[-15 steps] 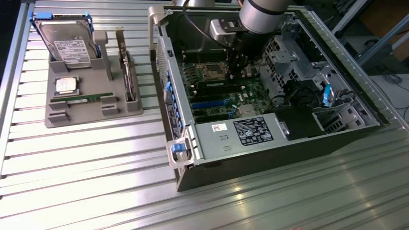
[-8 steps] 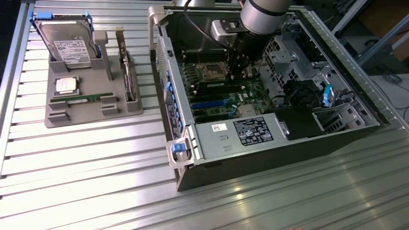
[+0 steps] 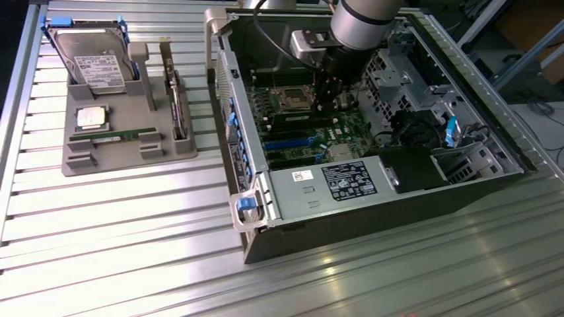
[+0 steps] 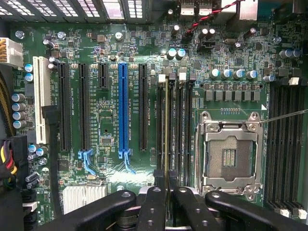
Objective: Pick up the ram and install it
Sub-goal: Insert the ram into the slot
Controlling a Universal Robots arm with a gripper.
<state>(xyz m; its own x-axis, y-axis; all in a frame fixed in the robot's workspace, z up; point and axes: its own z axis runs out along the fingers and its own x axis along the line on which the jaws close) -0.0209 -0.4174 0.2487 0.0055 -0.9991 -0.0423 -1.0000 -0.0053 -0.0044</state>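
At the exterior view's left, on a ribbed metal table (image 3: 132, 231), a grey parts tray (image 3: 79, 165) with a silver hard drive (image 3: 92, 56), a square processor chip (image 3: 91, 117) and a spare green memory stick (image 3: 119, 137) lying flat in a groove. Further toward the exterior view's right, an open computer case (image 3: 370, 205) on its side, green motherboard (image 3: 300, 125) exposed, silver power supply (image 3: 304, 195) at the near edge. Above the board, a grey robot arm (image 3: 361, 23) reaching down, gripper (image 3: 331, 99) low inside the case, close to the processor socket (image 3: 294, 99).

From the wrist camera, straight down onto the board: a white expansion slot (image 4: 41, 98), several black slots, one blue slot (image 4: 123, 110), then a bank of black memory slots (image 4: 182, 125), then the metal-framed socket.

Gripper (image 4: 167, 187) pressed together on the ram (image 4: 167, 130), black fingers (image 4: 153, 207) pinching it, one on each flat face. Ram seen edge-on: a long, very thin olive-green line, standing on its edge, flat faces hidden from this angle. Long axis parallel to the memory slots and the blue slot, one end between the fingers, the other pointing toward a cluster of round capacitors (image 4: 175, 53). Placed directly over the memory-slot bank, just beside the socket; cannot tell whether seated in a slot or just above it.
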